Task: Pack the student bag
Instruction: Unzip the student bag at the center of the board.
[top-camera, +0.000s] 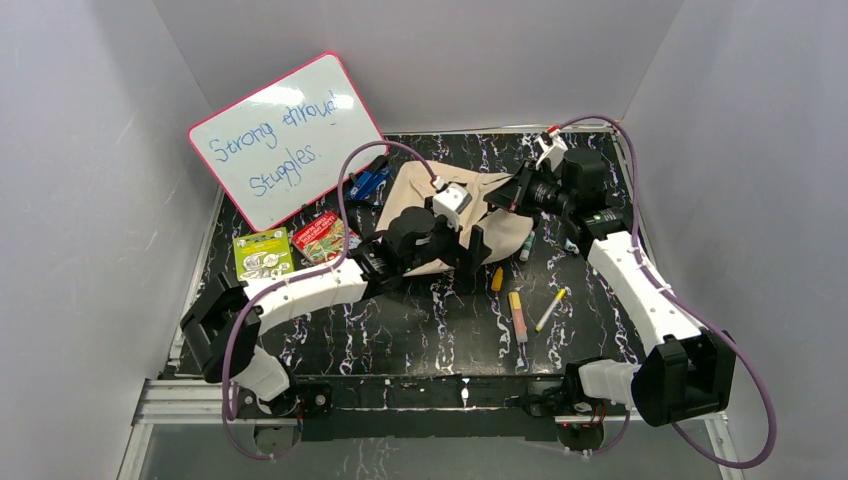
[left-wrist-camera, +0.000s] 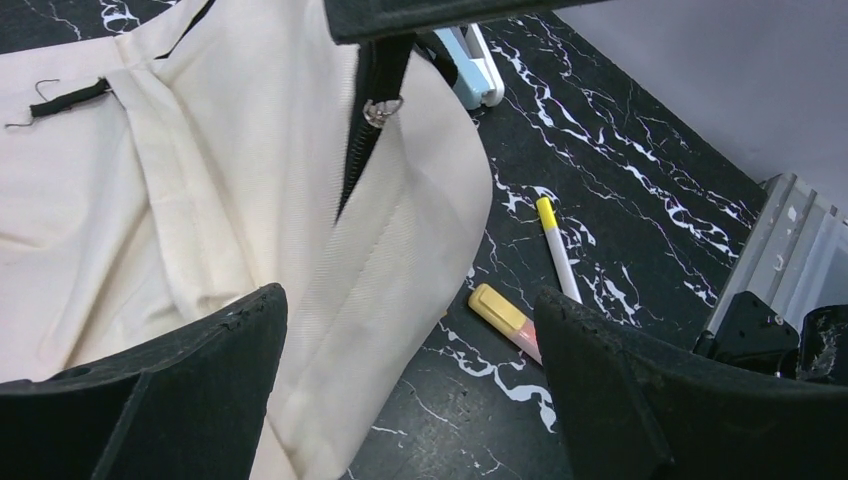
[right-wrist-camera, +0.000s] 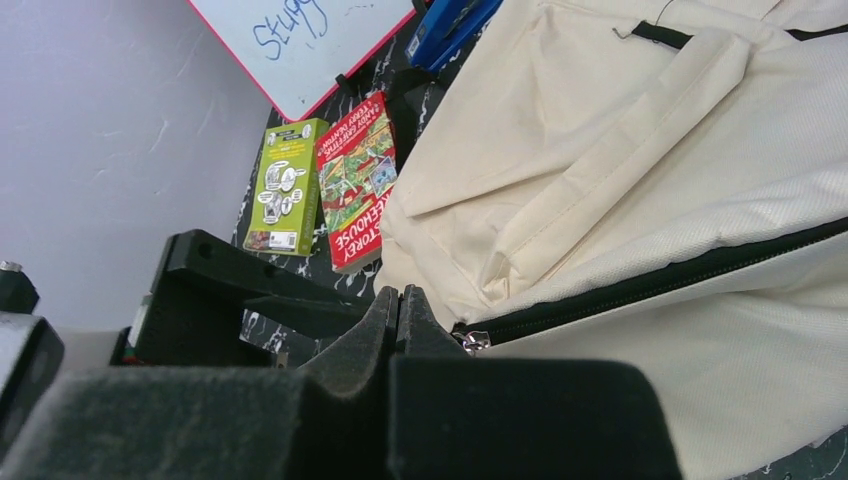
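Note:
The student bag (top-camera: 415, 195), beige with a dark zipper, is at the middle back of the table, partly held up by my right gripper. In the left wrist view the student bag (left-wrist-camera: 200, 200) fills the left side, its metal zipper slider (left-wrist-camera: 378, 110) near the top. My left gripper (left-wrist-camera: 408, 300) is open above the bag's near corner, one finger over the fabric and the other over the table; in the top view the left gripper (top-camera: 473, 255) sits at the bag's right front. My right gripper (right-wrist-camera: 400, 293) is shut, its tips beside the zipper slider (right-wrist-camera: 470, 340), holding the bag by its zipper end. From above, the right gripper (top-camera: 505, 195) is at the bag's right edge.
A whiteboard (top-camera: 285, 140) leans at the back left, with a green book (top-camera: 262, 253), a red book (top-camera: 320, 238) and a blue item (top-camera: 368, 180) near it. An orange marker (top-camera: 497, 278), a yellow-capped highlighter (top-camera: 518, 315) and a pen (top-camera: 550, 310) lie right of the bag.

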